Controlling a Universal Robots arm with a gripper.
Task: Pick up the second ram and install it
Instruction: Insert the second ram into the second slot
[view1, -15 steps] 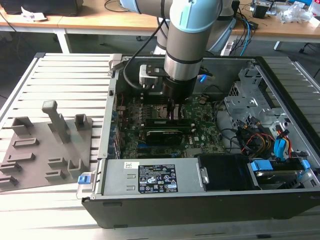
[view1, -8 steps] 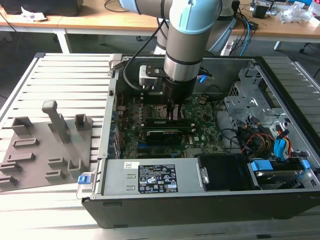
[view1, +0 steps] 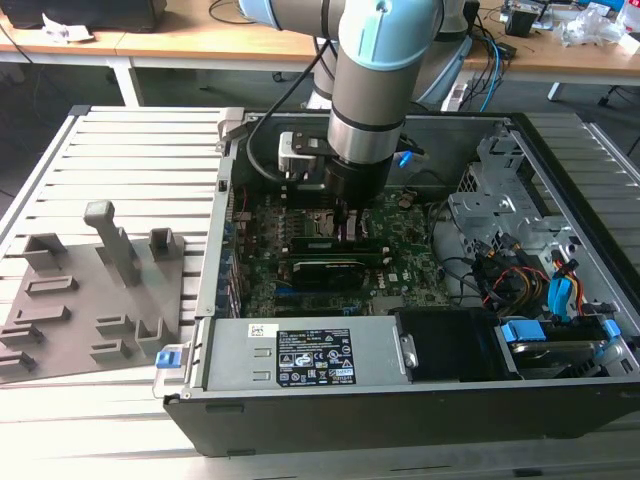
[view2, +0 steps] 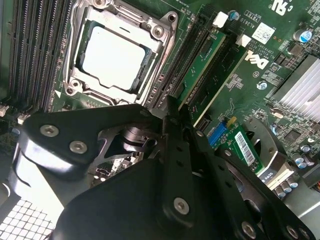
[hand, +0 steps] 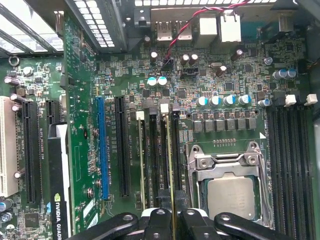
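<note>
- Gripper (hand: 170, 220) sits low inside the open computer case (view1: 560, 400), over the motherboard (view1: 400, 260), just beside the processor socket (hand: 231, 192).
- In the first wrist view its two fingers (hand: 155, 222) are closed together on the edge of a thin green stick standing on edge: the second ram (hand: 170, 165). Clenched on the stick, as far as I can judge.
- The stick runs away from the fingers along the bank of memory slots (hand: 155, 150) between the socket and the long black expansion slots (hand: 121, 145). It lies in line with one slot; whether it is fully seated I cannot tell.
- A neighbouring stick, the first ram (hand: 141, 160), stands parallel in the same bank, just beside it.
- Second wrist view: black gripper linkage in front, the silver processor chip (view2: 114, 56) beyond it, and green boards in slots to the right of the socket.
- Exterior view: the arm (view1: 375, 80) comes straight down into the case. On the exterior view's left, well apart, the grey holder tray (view1: 70, 310) lies on the slatted table (view1: 130, 150).
- Step in hand, by my reading: installing, not picking. The stick is already off the tray and at the slot.
- What matters here: stick kept square and upright to the slot, pressure straight down and even, latches clear at both ends.
</note>
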